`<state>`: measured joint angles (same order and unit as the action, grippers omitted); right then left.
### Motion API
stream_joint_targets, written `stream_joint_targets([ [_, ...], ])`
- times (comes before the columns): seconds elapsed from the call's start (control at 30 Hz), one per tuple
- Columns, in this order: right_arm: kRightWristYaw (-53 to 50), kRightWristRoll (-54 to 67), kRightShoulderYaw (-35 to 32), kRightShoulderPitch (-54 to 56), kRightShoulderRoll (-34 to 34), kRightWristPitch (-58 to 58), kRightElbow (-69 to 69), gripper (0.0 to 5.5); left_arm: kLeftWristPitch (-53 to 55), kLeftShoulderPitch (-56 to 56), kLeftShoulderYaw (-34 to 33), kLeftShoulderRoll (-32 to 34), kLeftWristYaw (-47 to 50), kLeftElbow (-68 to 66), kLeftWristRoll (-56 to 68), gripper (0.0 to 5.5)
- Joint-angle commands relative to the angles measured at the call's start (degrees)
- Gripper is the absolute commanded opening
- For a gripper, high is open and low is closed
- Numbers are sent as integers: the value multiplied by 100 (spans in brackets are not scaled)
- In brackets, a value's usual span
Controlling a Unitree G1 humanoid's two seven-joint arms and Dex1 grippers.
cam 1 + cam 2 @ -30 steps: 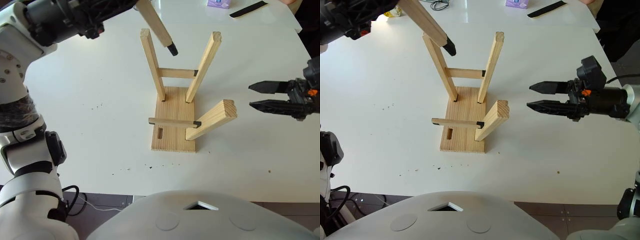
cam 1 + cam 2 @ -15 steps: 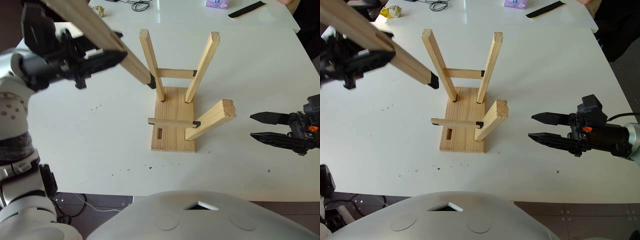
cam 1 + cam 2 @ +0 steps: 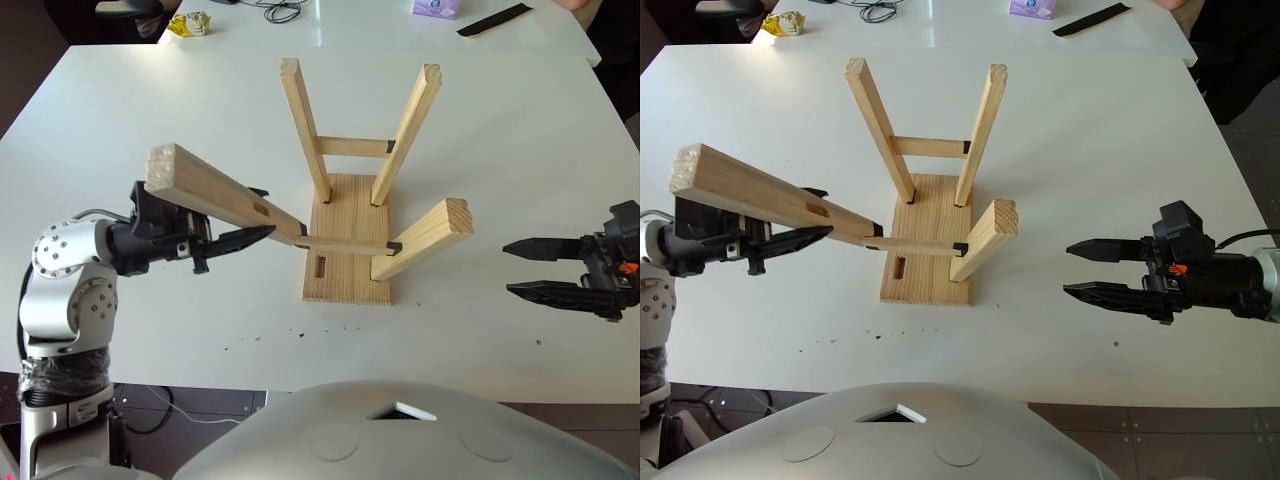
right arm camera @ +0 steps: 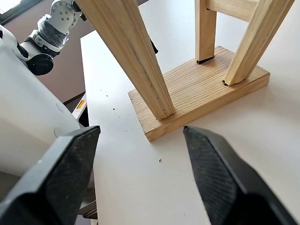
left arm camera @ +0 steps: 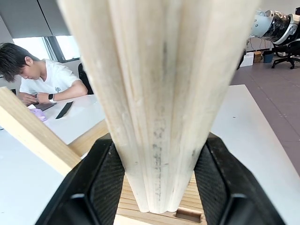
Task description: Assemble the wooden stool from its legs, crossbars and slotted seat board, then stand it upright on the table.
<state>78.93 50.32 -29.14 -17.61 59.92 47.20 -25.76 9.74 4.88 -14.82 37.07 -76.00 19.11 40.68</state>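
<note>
The white tabletop [image 3: 150,110] carries, along its far edge, a crumpled yellow thing [image 3: 190,22] at 11 o'clock, and a purple box [image 3: 437,8] and a black strip [image 3: 495,18] at 1 o'clock. Some dark crumbs [image 3: 195,213] lie on the nearer part.

Seen from the seat board, the left tool [image 3: 265,210] is at 9 o'clock, above the tabletop. It is clenched on a loose wooden leg [image 3: 205,185], with one finger on each side of it. This leg is tilted: its high end points to 9 o'clock, and its low end, with a dark tip, comes to the free end of the lower crossbar [image 3: 345,245]. I cannot tell if the two are joined.

The seat board [image 3: 355,285] lies flat in the middle of the tabletop. At its 12 o'clock end two legs stand in their slots, the left leg [image 3: 305,130] and the right leg [image 3: 407,135], and the upper crossbar [image 3: 352,146] joins them. At the 4 o'clock corner a third leg [image 3: 425,238] leans outward toward 2 o'clock and holds the lower crossbar. At the 7 o'clock corner one slot [image 3: 320,266] is open.

The right tool [image 3: 508,267] hangs at 3 o'clock, well apart from the board. Its fingers are spread and hold nothing, and they point toward the stool.
</note>
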Motion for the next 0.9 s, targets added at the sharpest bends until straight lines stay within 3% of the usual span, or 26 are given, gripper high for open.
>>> stream_joint_targets([
  [0.03,172,-80,160,248,300,-93,136,329,-189,350,178,-165,148,285,-97,207],
  [0.9,732,-240,942,1057,695,-320,597,329,-1802,1071,1056,-770,217,-507,-928,207],
])
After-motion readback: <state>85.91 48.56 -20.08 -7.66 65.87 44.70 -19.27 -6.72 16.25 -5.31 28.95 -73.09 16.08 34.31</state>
